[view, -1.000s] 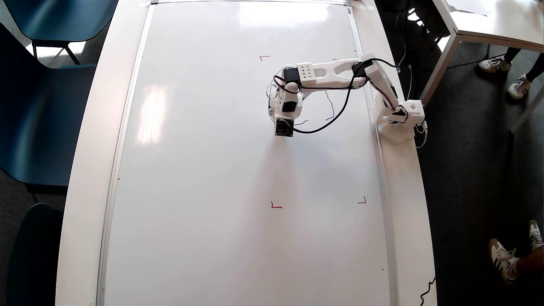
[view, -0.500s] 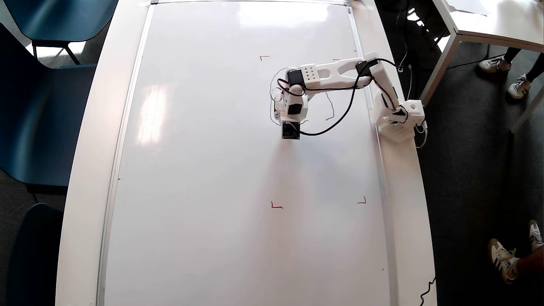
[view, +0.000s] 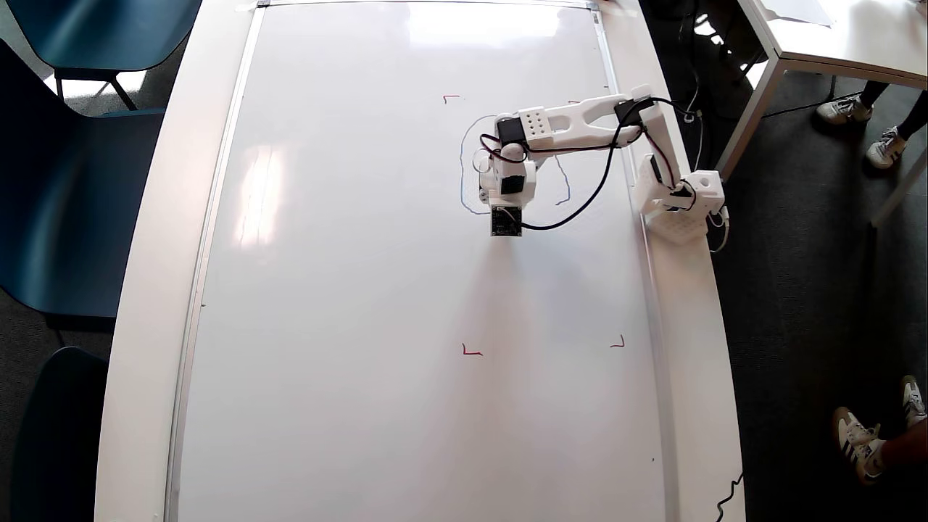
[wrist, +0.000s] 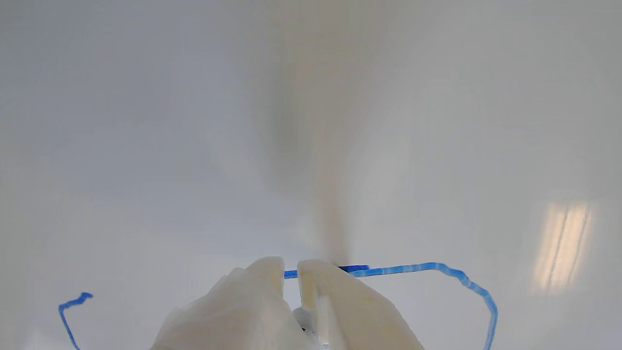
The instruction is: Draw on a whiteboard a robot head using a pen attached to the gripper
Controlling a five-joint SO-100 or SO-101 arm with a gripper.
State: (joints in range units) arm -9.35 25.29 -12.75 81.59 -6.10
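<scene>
Dragging my gripper [wrist: 290, 267] across the whiteboard [view: 348, 290], fingers nearly pressed together with just a thin slit between them. Can't tell if a pen is pinched in there. The robot head [wrist: 427, 267] is only a partial blue outline so far, sitting around 1 o'clock on the board in the overhead view.
</scene>
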